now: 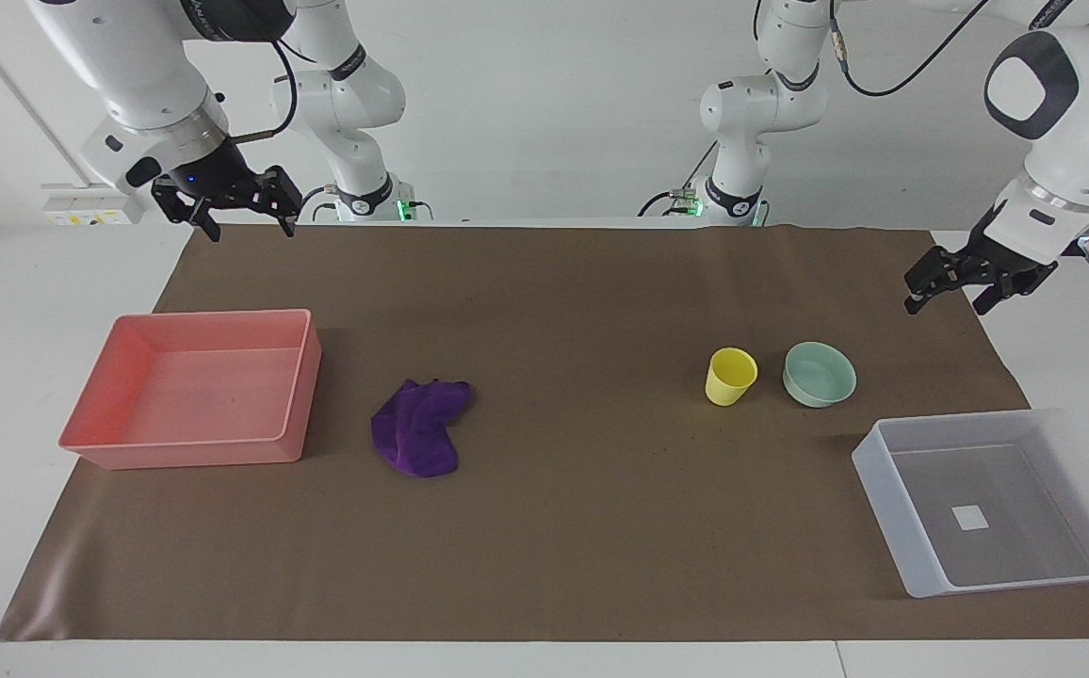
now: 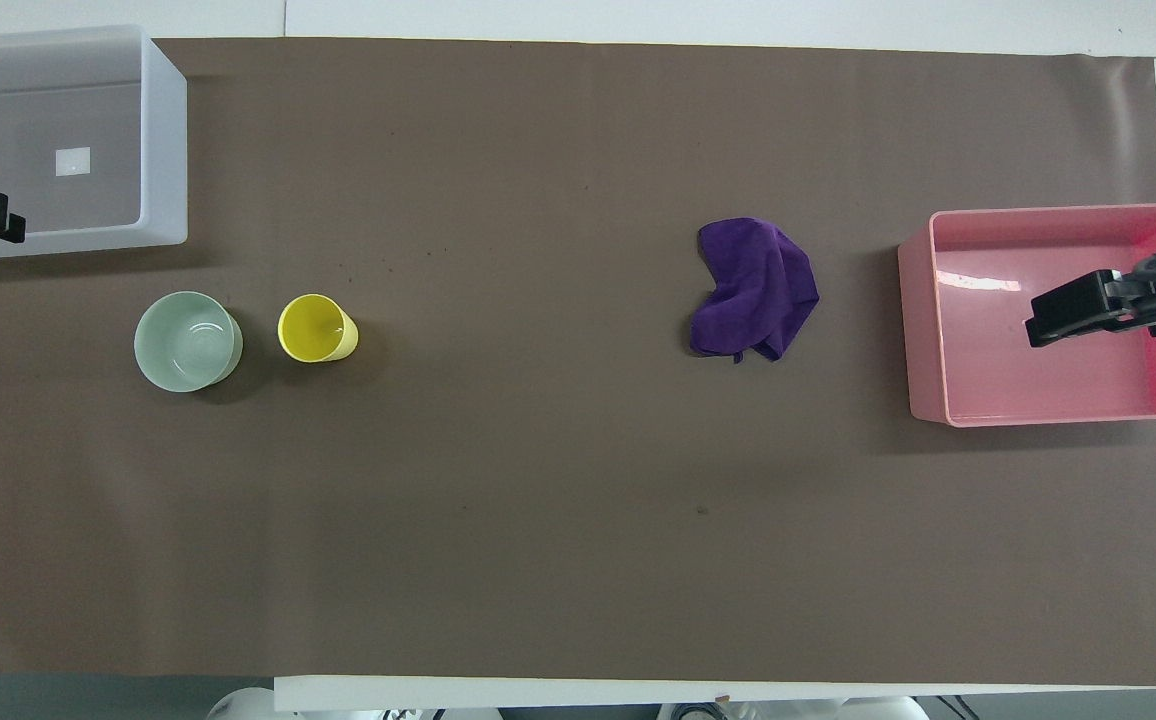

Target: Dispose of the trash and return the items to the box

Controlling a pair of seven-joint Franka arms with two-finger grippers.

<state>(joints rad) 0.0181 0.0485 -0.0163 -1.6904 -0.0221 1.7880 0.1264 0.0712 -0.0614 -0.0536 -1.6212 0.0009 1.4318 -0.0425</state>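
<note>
The purple rag (image 1: 419,438) lies crumpled on the brown mat beside the pink tray; it also shows in the overhead view (image 2: 753,290). The yellow cup (image 1: 729,376) stands upright next to the mint-green bowl (image 1: 820,373), both empty, near the translucent box (image 1: 921,556). The box is empty, with a white sticker on its floor. My left gripper (image 1: 948,303) is open and empty, up in the air over the mat's edge at the left arm's end. My right gripper (image 1: 250,226) is open and empty, raised over the mat's edge at the right arm's end.
The pink tray (image 1: 295,395) stands empty at the right arm's end of the mat. The brown mat (image 1: 563,527) covers most of the white table. The two arm bases stand at the robots' edge.
</note>
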